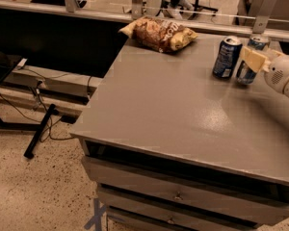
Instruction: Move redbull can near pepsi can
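The pepsi can, dark blue with a silver top, stands upright at the far right of the grey table. The redbull can, slim, blue and silver, is upright just to the right of the pepsi can, with a small gap between them. My gripper reaches in from the right edge on a white arm. It is opening around the redbull can, with a cream finger across the can's front. The can's base is at table level; I cannot tell if it touches.
A chip bag lies at the table's far edge, left of the cans. A metal rail runs behind the table. Drawers sit under the tabletop. Cables and a black stand foot lie on the floor at left.
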{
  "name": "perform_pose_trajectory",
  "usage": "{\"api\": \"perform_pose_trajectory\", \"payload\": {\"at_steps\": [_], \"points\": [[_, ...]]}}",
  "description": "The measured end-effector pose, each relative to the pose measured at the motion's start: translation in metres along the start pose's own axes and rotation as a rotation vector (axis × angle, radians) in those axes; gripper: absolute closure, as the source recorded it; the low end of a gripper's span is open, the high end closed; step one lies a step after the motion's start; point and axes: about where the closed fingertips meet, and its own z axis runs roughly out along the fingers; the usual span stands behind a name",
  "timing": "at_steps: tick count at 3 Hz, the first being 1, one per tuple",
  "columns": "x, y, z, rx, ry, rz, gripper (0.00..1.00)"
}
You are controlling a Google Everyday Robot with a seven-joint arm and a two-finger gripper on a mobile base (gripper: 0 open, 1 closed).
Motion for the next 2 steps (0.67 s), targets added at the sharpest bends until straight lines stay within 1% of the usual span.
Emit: {"api": "perform_pose_trajectory", "payload": {"at_steps": [1, 2], "points": [[0.0137, -0.0069, 0.0016, -0.019, -0.004, 0.019, 0.51], [0.0229, -0.0071, 0.0056, -0.043, -0.010, 0.033, 0.28]]}}
